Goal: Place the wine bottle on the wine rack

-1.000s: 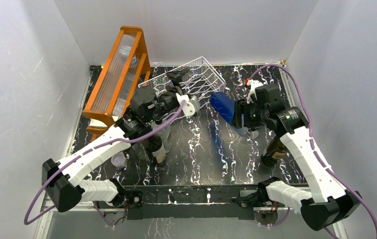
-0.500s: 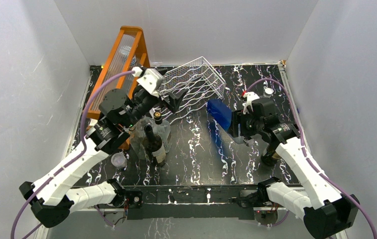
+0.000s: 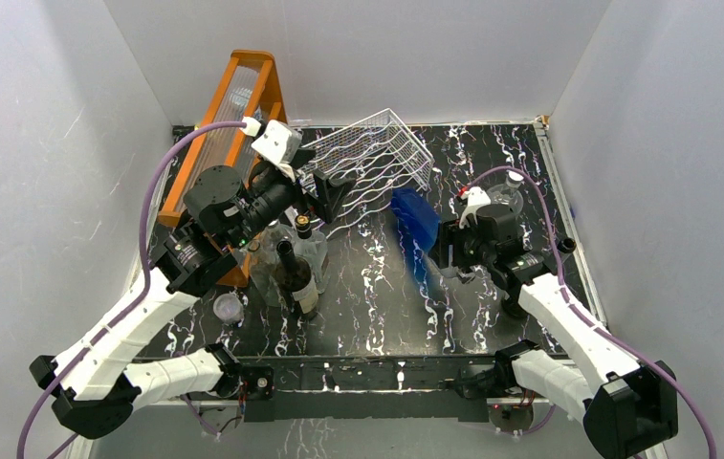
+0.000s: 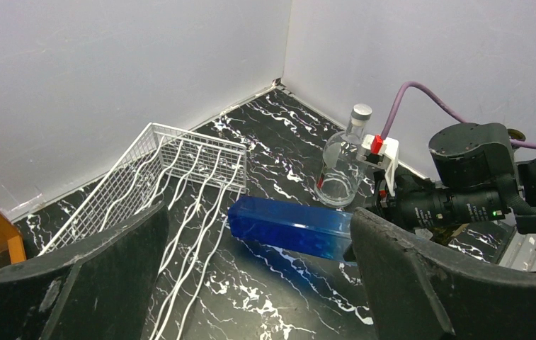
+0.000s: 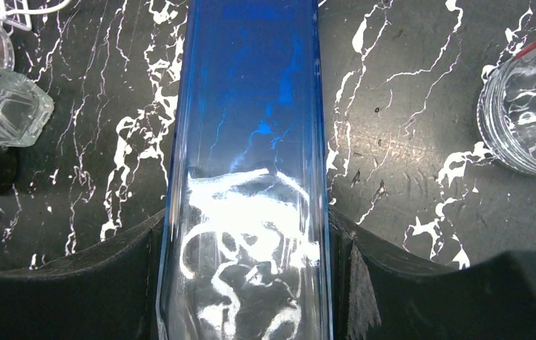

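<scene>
The wine bottle (image 3: pixel 413 218) is a square blue glass bottle. My right gripper (image 3: pixel 446 251) is shut on it and holds it lying level just above the table, its base pointing at the wine rack (image 3: pixel 369 153). In the right wrist view the bottle (image 5: pixel 247 127) fills the gap between the right gripper's (image 5: pixel 247 244) fingers. The white wire rack lies tilted at the back centre, seen also in the left wrist view (image 4: pixel 180 163). My left gripper (image 3: pixel 331 194) is open and empty beside the rack's left end; its view (image 4: pixel 258 283) shows the blue bottle (image 4: pixel 289 225) ahead.
A tall orange wooden frame (image 3: pixel 229 134) stands back left. Several bottles (image 3: pixel 293 263) cluster under the left arm, with a small cup (image 3: pixel 229 308) nearby. A clear round bottle (image 4: pixel 343 170) stands behind the right wrist. A dark bottle (image 3: pixel 515 301) stands by the right forearm.
My left gripper has drawn back left off the rack and lifted its wrist. My right gripper has pulled the blue bottle slightly left and nearer, still shut on it.
</scene>
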`<state>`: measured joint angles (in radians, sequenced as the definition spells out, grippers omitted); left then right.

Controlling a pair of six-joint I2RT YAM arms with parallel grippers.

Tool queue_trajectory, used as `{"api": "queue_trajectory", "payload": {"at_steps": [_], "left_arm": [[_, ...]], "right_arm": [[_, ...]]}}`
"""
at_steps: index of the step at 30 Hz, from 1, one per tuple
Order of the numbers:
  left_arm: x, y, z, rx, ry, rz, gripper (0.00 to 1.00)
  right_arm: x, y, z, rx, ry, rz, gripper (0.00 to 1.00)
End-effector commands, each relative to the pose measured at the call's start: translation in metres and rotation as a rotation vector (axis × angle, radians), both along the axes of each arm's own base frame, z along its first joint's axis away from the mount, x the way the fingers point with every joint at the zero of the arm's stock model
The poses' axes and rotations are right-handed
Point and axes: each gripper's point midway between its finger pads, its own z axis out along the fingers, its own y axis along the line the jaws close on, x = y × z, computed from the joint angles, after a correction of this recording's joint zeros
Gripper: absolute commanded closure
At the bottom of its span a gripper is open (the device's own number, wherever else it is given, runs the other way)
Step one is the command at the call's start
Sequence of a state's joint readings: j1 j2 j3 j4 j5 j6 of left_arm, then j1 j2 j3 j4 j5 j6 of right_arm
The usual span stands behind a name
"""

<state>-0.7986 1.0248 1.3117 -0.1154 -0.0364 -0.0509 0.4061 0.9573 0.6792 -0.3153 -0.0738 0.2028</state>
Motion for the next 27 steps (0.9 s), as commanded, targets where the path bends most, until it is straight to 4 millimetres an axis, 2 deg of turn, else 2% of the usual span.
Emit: {"api": "queue_trajectory", "payload": {"at_steps": [1, 11, 27], "left_arm": [[-0.005, 0.008, 0.016, -0.031, -0.004, 0.013, 0.02], [-0.008, 0.009, 0.015, -0.034, 0.017, 0.007, 0.02], [-0.011, 0.015, 0.017, -0.036, 0.027, 0.02, 0.02]], "right_arm": [[0.046, 0.015, 0.089, 0.153, -0.402, -0.016, 1.0], [0.054, 0.015, 0.094, 0.173, -0.534, -0.016, 1.0], [0.078, 0.026, 0.083, 0.161, -0.574, 0.007, 1.0]]}}
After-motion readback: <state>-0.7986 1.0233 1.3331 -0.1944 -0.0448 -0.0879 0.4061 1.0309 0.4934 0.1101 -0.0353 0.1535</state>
